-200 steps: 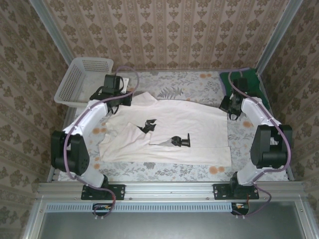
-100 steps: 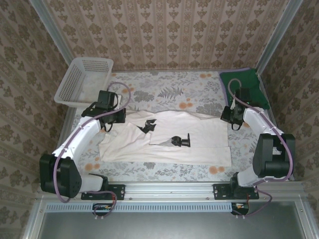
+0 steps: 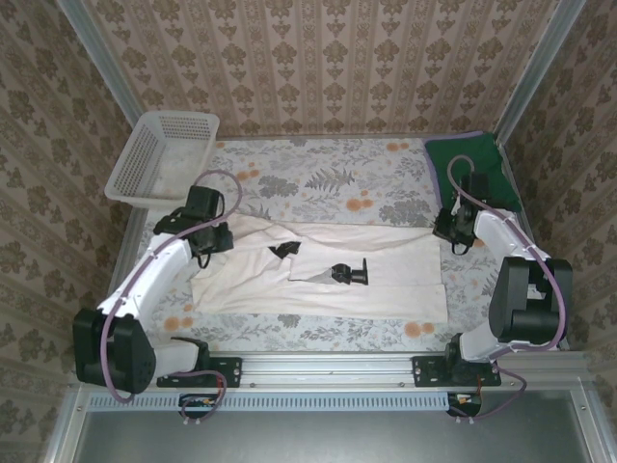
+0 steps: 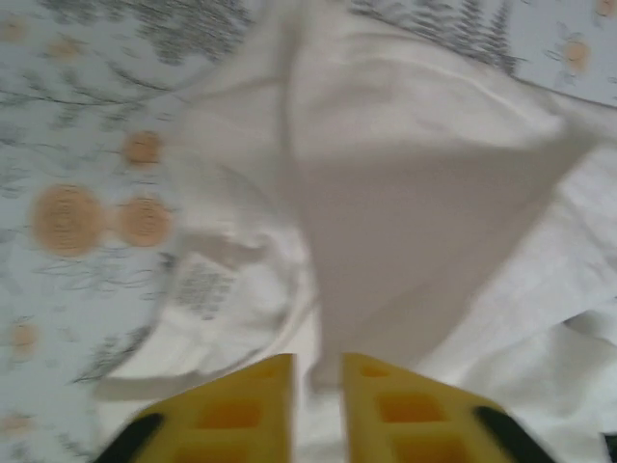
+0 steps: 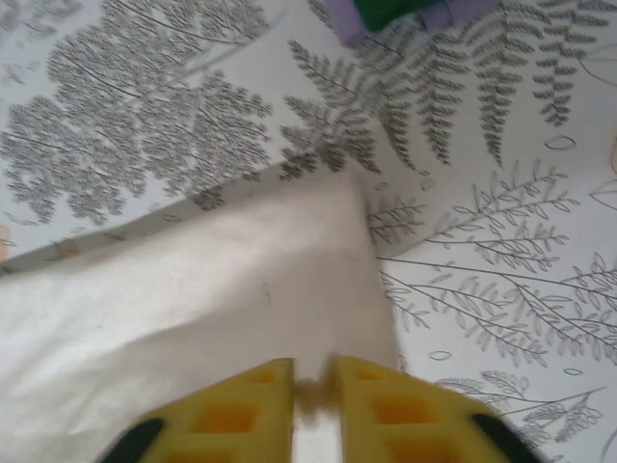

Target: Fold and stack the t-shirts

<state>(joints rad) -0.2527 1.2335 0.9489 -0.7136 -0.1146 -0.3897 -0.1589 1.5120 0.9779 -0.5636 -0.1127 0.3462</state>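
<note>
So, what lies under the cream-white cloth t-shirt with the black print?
The cream-white cloth t-shirt lies on the floral-printed table cover, which shows all around it. Whether anything else lies beneath is hidden by the cloth.

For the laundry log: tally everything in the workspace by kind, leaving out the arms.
T-shirts: 2 (cream-white t-shirt, dark green t-shirt)
Baskets: 1 (white mesh basket)
Total: 3

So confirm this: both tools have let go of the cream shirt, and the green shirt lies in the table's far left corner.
Wrong corner. The top external view shows the green shirt in the far right corner. The left tool and right tool have let go of the cream shirt.
</note>
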